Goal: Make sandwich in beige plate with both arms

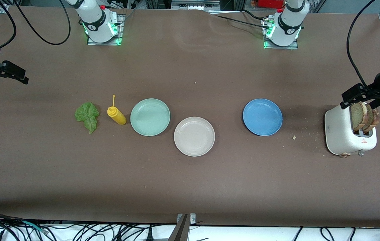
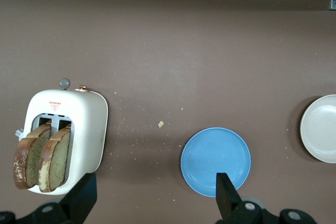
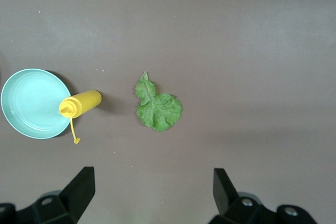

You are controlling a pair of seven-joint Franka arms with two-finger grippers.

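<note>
The beige plate (image 1: 194,136) lies empty in the middle of the table, between the green plate (image 1: 150,116) and the blue plate (image 1: 262,116). The left gripper (image 1: 360,98), spread, hangs between the toaster (image 1: 347,135) and the blue plate; it should move over to the toaster, lower and pinch one bread slice (image 1: 357,115) by its flat faces. The right gripper (image 1: 7,72), also spread and empty, hangs over the table's right-arm end, and should come over the lettuce (image 1: 87,116).

We are holding our left gripper (image 1: 357,97) raised at the left arm's end of the table, its black fingers (image 2: 84,195) spread wide and gripping nothing. We are holding our right gripper (image 1: 12,74) raised at the right arm's end, its fingers (image 3: 81,187) likewise spread wide and gripping nothing. Both wrists are pointing downward.
</note>
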